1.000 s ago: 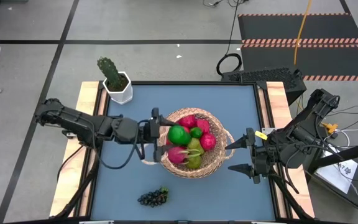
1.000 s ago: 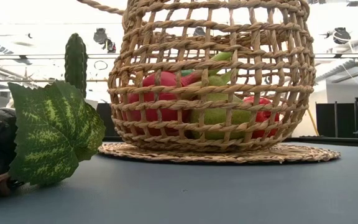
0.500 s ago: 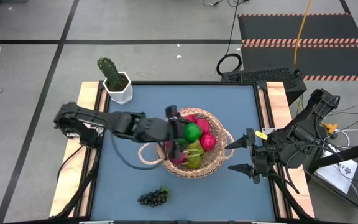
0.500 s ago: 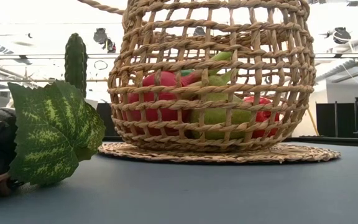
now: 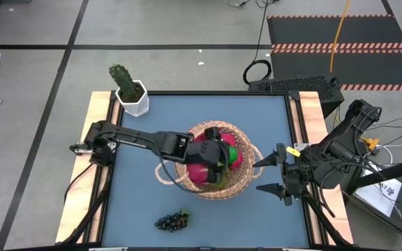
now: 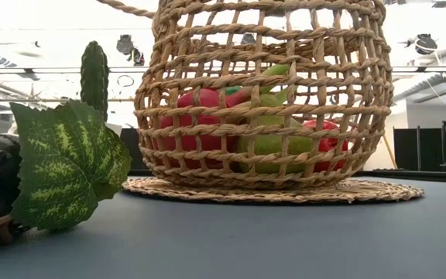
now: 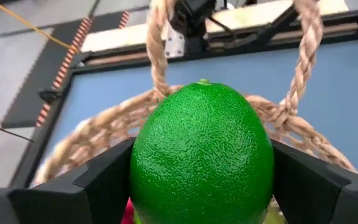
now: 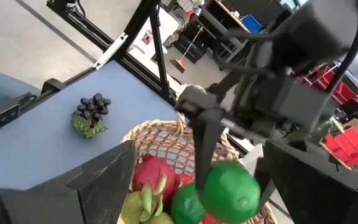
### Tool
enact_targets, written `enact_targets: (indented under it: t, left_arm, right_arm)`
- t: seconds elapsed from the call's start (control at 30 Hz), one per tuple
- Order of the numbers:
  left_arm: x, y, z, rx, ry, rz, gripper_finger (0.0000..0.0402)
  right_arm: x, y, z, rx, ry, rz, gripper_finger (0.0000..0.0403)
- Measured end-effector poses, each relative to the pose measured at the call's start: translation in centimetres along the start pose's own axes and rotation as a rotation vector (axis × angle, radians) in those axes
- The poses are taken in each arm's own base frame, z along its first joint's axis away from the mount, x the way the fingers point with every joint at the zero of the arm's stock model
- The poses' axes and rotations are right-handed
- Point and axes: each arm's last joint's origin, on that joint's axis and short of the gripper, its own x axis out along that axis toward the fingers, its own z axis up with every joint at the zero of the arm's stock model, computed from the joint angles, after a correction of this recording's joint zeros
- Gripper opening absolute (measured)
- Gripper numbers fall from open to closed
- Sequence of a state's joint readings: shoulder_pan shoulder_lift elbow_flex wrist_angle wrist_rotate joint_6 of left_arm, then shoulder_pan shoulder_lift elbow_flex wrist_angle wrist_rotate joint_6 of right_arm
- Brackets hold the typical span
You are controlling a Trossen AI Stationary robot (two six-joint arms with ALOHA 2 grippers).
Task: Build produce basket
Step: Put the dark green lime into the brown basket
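The woven wicker basket (image 5: 211,174) stands mid-table on its round base and holds produce: a pink dragon fruit (image 8: 156,174), a pear (image 8: 143,204), a lime (image 8: 184,205) and red fruit (image 6: 200,116). My left gripper (image 5: 225,155) reaches over the basket from the left, shut on another green lime (image 7: 201,155). A grape bunch (image 5: 173,221) with a leaf lies on the table near the front edge. My right gripper (image 5: 262,174) waits open, just right of the basket. My left gripper pinches the lime between its two fingers, one on each opposite side (image 7: 138,171). The fingers (image 8: 202,149) slant down from the table's left. The lime (image 8: 230,190) sits at their free ends, lifted clear above the fruit in the basket.
A potted cactus (image 5: 128,87) in a white pot stands at the far left corner. The basket's looped handles (image 7: 157,50) rise beside the held lime. Bare blue table (image 5: 257,118) lies behind and in front of the basket.
My left gripper has gone toward the table's right, from the basket's left rim to over its middle, tipping further downward. The lime has travelled with it, still held and clear of the other fruit.
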State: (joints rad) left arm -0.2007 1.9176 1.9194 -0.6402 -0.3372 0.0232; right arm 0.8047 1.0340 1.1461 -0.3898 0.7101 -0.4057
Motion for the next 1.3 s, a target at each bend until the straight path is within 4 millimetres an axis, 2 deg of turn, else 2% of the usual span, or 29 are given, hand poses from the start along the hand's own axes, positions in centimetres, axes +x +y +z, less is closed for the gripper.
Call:
enact_targets:
  t: [0.23,0.67,0.8,1.3]
  left_arm:
    - [3.6,-0.2,-1.6,-0.016,0.085,-0.043,0.0324]
    - [5.8,-0.7,-2.8,-0.038,0.140,-0.112,0.0324]
    - [6.3,-0.9,-3.1,-0.035,0.152,-0.126,0.0324]
    - [6.3,-1.5,-3.3,-0.009,0.167,-0.137,0.0326]
  right_arm:
    - [0.0,0.0,0.1,0.007,-0.008,-0.003,0.0348]
    - [0.0,0.0,0.0,0.001,-0.003,-0.002,0.0348]
    - [0.0,0.0,0.0,0.002,-0.002,-0.001,0.0348]
    - [0.0,0.0,0.0,0.000,-0.002,-0.001,0.0348]
